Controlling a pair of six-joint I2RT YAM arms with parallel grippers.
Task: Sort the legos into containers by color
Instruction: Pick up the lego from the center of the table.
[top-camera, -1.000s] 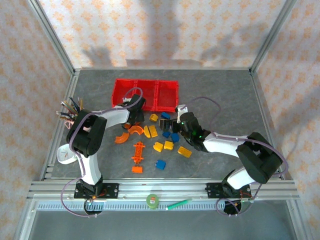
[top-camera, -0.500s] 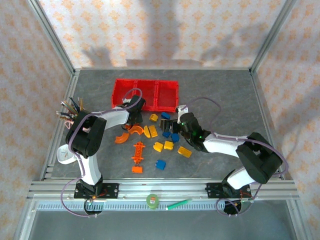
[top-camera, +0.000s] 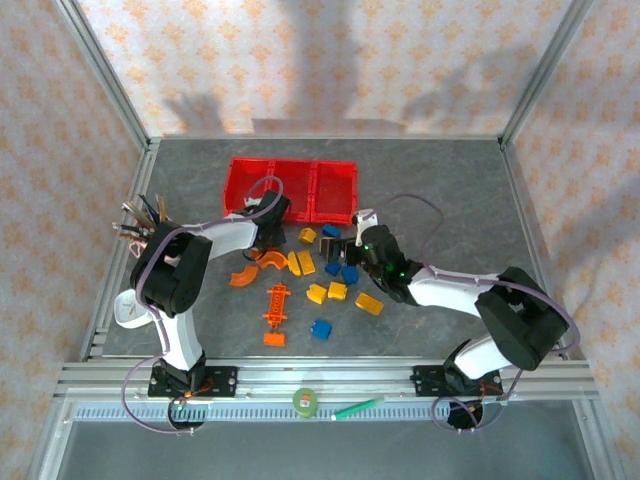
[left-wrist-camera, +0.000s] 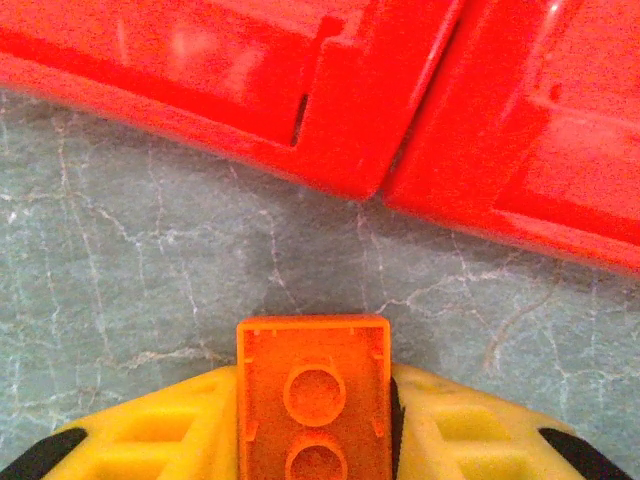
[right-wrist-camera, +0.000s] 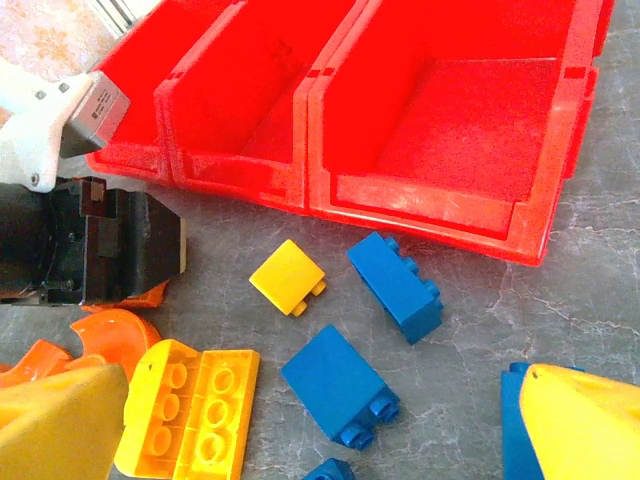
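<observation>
Legos (top-camera: 316, 293) before the containers (top-camera: 335, 190)

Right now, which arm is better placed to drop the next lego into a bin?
Left. The left gripper is shut on an orange brick, with the red bins just ahead across the table. The right gripper is open and empty over loose blue bricks, so it would have to pick first.

Over on the left edge of the grey table (top-camera: 450, 190) a bunch of pencils (top-camera: 138, 212) pokes up, and a green tape roll (top-camera: 305, 401) sits just beside a green pen (top-camera: 358, 407) on the near rail (top-camera: 120, 412).
</observation>
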